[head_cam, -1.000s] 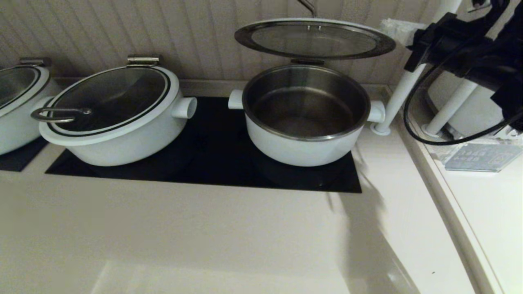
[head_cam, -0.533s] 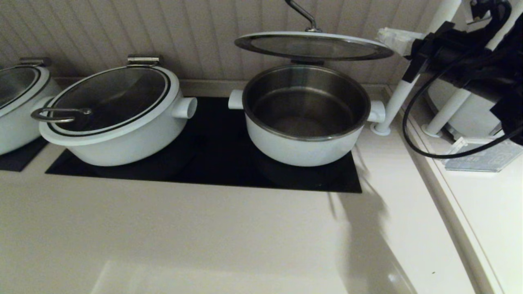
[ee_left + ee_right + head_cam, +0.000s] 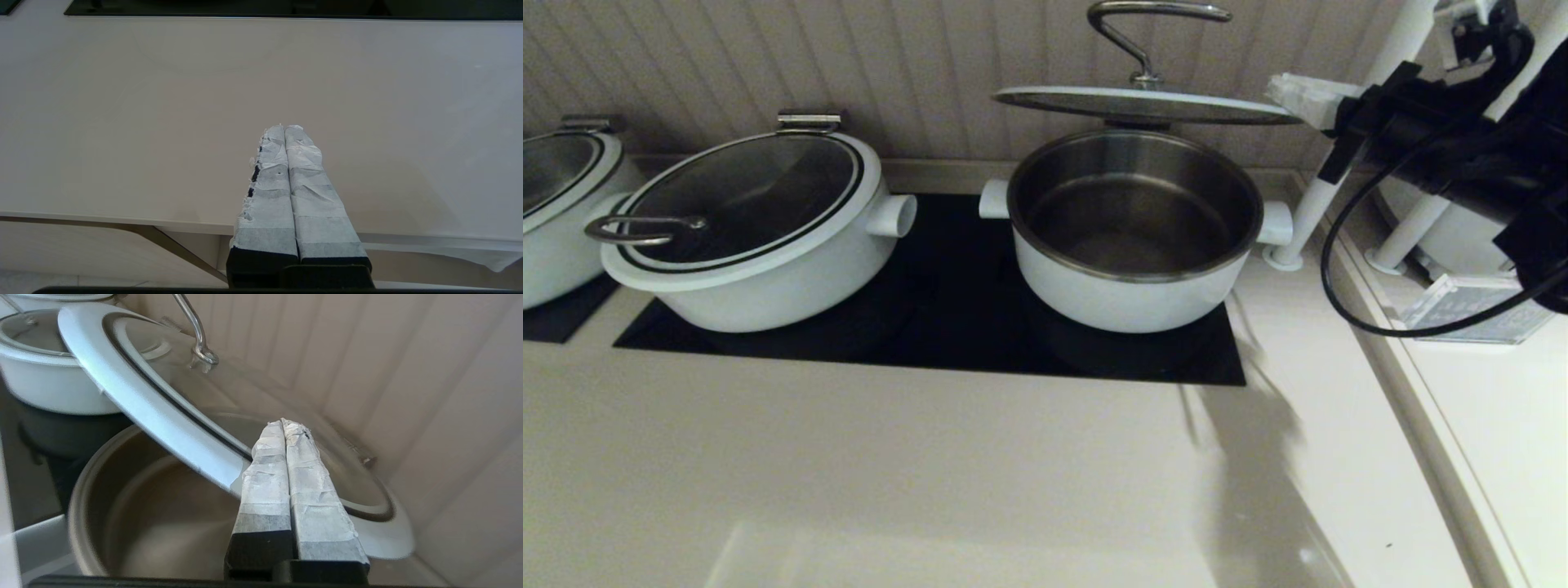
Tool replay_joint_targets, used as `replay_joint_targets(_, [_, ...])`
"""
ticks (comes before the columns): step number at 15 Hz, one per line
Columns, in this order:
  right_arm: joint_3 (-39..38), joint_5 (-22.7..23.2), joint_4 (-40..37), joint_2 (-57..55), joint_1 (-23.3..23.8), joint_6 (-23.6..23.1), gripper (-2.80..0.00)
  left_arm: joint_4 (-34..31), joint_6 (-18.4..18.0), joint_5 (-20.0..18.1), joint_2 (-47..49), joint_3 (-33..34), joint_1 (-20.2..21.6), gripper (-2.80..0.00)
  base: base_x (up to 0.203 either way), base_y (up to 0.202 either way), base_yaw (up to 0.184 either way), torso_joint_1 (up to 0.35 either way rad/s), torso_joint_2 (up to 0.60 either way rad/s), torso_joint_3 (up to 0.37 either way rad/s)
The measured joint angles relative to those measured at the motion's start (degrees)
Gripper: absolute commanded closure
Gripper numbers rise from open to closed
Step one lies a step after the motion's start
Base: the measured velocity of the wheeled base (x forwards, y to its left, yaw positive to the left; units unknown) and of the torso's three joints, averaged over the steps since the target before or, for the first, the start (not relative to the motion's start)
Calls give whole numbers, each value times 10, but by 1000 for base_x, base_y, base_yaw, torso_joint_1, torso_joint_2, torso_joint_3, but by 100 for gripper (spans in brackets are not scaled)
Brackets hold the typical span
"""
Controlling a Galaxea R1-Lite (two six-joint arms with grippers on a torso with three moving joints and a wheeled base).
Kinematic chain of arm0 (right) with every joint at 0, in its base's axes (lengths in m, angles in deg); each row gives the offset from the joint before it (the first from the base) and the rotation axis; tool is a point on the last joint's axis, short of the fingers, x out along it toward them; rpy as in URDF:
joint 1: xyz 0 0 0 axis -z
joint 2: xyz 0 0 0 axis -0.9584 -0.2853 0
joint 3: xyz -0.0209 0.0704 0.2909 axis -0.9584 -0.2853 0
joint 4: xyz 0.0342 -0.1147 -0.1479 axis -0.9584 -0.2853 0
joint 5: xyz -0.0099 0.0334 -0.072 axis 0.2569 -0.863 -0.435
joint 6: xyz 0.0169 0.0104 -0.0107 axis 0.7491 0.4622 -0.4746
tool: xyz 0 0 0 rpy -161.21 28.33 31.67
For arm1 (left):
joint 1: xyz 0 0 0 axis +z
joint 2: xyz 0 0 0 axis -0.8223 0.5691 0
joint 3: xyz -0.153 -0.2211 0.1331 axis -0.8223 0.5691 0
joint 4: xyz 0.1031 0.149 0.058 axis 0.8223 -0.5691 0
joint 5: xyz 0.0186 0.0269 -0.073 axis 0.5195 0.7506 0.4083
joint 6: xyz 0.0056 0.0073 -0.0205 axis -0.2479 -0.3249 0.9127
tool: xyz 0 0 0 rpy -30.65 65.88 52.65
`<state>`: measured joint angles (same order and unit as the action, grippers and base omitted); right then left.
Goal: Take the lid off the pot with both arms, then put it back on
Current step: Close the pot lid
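The round glass lid with white rim [image 3: 1145, 104] has swung lower since a second ago, now almost level above the round white pot with steel interior [image 3: 1131, 233], hinged at the pot's back, its steel loop handle [image 3: 1147, 37] standing up. The pale desk [image 3: 931, 474] carries the pot on a black cooktop panel [image 3: 947, 327]. The right gripper [image 3: 282, 424], fingers pressed together, lies on the lid's rim. The left gripper [image 3: 283, 127], closed on nothing, hovers over bare desk, well apart from the pot.
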<state>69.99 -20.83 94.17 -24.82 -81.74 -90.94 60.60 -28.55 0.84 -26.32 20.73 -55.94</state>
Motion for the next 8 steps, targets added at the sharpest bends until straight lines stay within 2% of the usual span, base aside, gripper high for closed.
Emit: replay_joint_targets(8, [-55,-1,38,1,-6,-1,0,0,0,0,0,0,0,0,0,0,0,0,0,0])
